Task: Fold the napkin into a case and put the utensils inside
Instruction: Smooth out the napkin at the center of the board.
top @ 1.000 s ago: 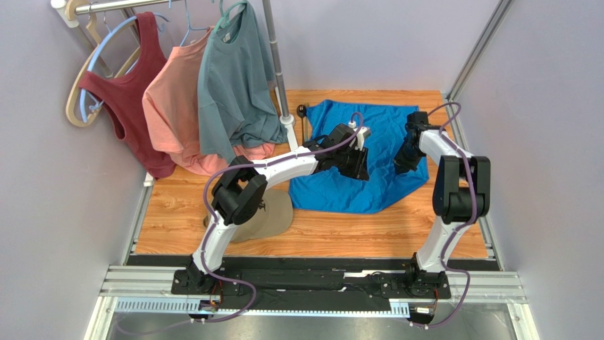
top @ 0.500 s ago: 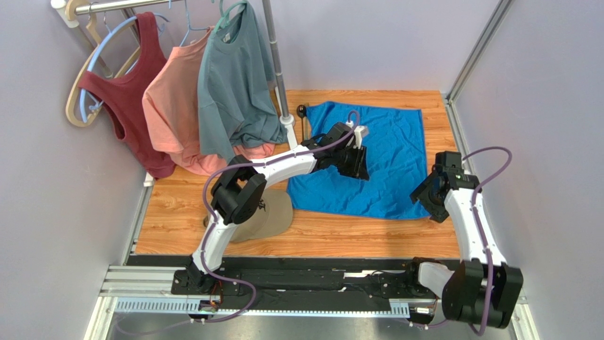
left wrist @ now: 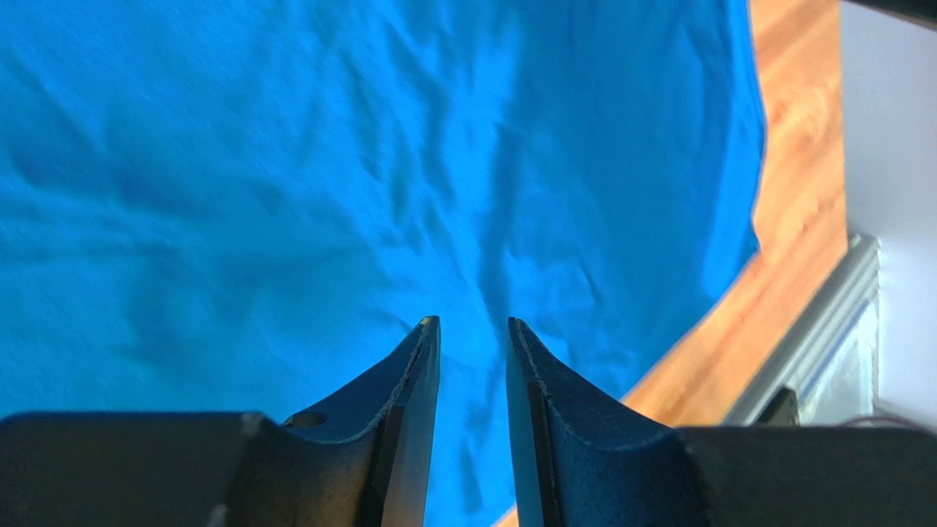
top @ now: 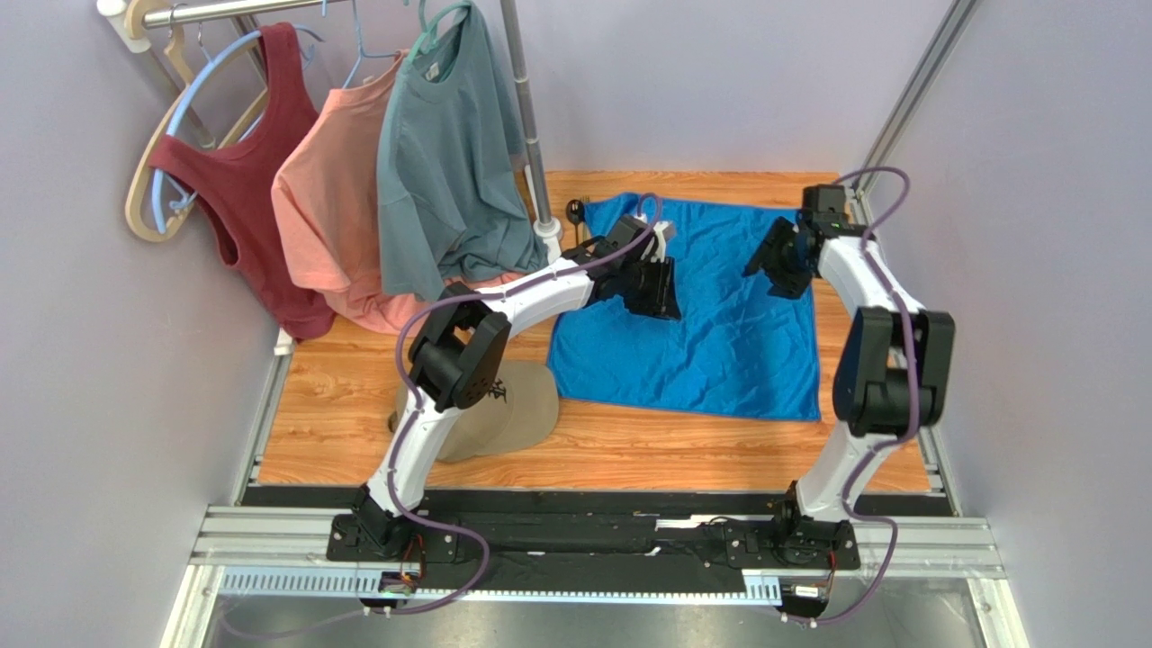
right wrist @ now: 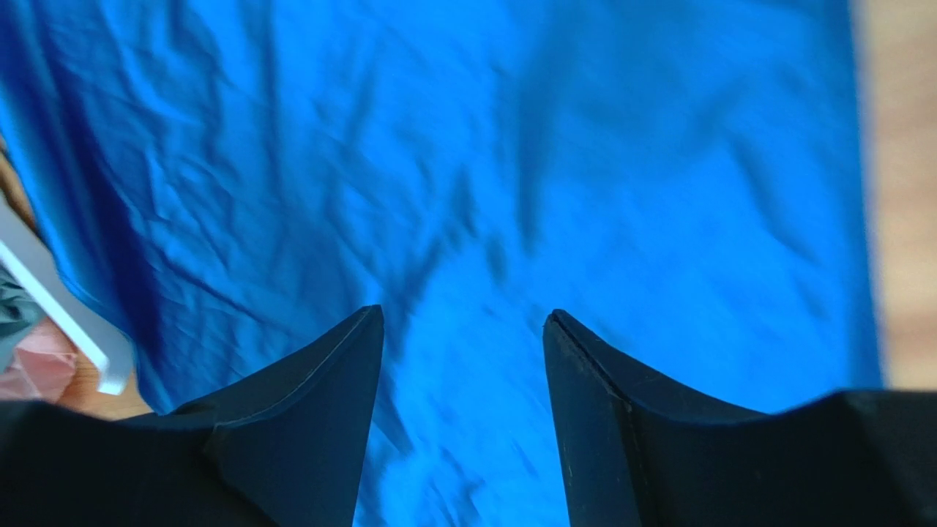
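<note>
The napkin (top: 717, 338) lies spread flat on the far right part of the wooden table (top: 338, 405), between pale grey walls. A rack (top: 521, 108) with three garments stands at the far left, and a tan cap (top: 521, 412) lies near the napkin's left corner. My left fingers (left wrist: 418, 362) hover over the cloth with a narrow gap, holding nothing. My right fingers (right wrist: 330, 384) stand wide apart, also empty.
</note>
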Action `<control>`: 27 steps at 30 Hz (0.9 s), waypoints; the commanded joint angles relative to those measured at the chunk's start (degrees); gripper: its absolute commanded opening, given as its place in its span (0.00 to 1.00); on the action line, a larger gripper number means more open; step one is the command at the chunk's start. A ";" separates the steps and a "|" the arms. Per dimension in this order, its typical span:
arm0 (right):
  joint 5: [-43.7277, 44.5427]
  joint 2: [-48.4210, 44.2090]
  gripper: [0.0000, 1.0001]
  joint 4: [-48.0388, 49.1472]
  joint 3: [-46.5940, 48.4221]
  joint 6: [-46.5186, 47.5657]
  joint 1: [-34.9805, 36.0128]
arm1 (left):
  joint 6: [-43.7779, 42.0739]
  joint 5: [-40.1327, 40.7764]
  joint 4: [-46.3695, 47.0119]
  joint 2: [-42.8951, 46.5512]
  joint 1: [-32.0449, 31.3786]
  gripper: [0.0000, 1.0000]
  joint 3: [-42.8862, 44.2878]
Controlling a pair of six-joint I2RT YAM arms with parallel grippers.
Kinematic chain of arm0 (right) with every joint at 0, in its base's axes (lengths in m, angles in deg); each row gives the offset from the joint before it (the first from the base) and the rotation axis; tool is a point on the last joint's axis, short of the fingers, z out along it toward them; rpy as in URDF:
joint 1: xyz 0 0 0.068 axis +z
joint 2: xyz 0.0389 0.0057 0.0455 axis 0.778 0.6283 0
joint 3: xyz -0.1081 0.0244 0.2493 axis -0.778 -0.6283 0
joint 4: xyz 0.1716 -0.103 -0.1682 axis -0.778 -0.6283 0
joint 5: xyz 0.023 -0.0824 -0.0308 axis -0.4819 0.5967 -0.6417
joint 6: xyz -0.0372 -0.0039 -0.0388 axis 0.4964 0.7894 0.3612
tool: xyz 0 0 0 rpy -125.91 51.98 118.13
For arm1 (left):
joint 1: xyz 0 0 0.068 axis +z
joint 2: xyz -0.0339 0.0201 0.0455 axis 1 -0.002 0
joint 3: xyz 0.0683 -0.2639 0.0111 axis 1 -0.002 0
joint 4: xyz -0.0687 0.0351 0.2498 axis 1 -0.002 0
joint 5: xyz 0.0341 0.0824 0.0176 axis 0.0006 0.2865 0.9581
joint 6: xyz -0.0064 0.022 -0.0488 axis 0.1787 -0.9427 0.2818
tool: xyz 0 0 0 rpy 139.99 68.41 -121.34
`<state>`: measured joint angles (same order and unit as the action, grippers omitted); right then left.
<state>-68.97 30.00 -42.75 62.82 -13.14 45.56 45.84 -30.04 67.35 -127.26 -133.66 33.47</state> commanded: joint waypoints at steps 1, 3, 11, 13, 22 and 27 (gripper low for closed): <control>-4.88 8.37 0.59 7.00 8.74 0.42 1.04 | 2.95 -1.36 -2.04 -5.23 -0.79 0.36 4.41; -4.45 12.86 0.60 7.87 11.55 0.68 1.04 | 4.19 -1.37 -1.16 -6.12 -1.58 0.36 4.41; 0.47 18.50 0.61 7.97 8.76 0.68 -4.05 | 10.95 -5.23 2.00 -11.39 -2.64 0.36 7.30; 1.09 18.06 0.61 7.88 6.66 0.85 -6.68 | 12.36 -7.33 2.97 -13.14 -3.25 0.36 8.97; 4.45 14.19 0.62 4.36 4.97 3.22 -8.81 | 8.60 -7.61 -0.87 -12.47 -5.63 0.41 13.46; 6.53 11.38 0.66 0.24 7.78 2.88 -7.23 | 1.83 -2.96 -5.73 -5.61 -2.65 0.51 12.16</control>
<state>-65.82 45.76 -37.77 68.66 -11.43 36.68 53.64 -36.38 66.83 -140.29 -139.03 45.23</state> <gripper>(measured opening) 0.643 0.468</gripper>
